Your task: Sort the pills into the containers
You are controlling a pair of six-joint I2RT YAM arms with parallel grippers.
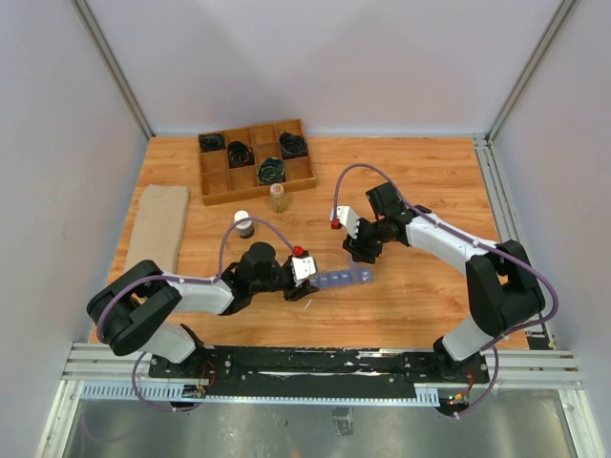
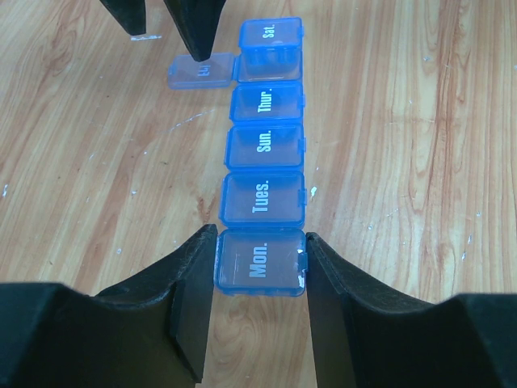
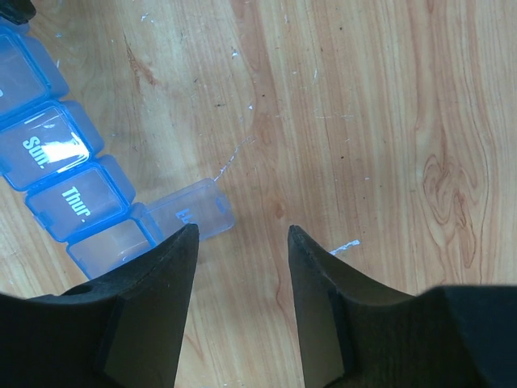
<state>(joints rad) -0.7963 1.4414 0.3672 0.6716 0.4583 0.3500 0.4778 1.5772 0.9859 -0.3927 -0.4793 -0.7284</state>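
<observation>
Grips the pill organizer (image 1: 346, 279) by its Mon. end with the left gripper (image 2: 258, 250), jaws narrowed onto both side walls, strip lying flat on the table (image 1: 420, 172). Hovers over the far end with the right gripper (image 3: 242, 234), jaws partly apart and holding nothing, one fingertip right at the flipped-open lid (image 3: 194, 208) beside the open compartment (image 3: 109, 242); impossible to tell whether touching. Main risk, as a judgement: leverage. Risks, by pressing on that lid so far from the clamped end, swinging the strip sideways in the grip or prying it loose. Risks too knocking the lid shut, or snagging the Sat. lid next door. No pills visible in the open compartment. Pills kept in the vial (image 1: 278, 197), well apart from both grippers, just in front of the wooden tray (image 1: 256, 160) and near the brown bottle (image 1: 243, 223). Later danger: taking the bottle for the vial, or tipping the vial mid-carry and scattering pills over the wood.
</observation>
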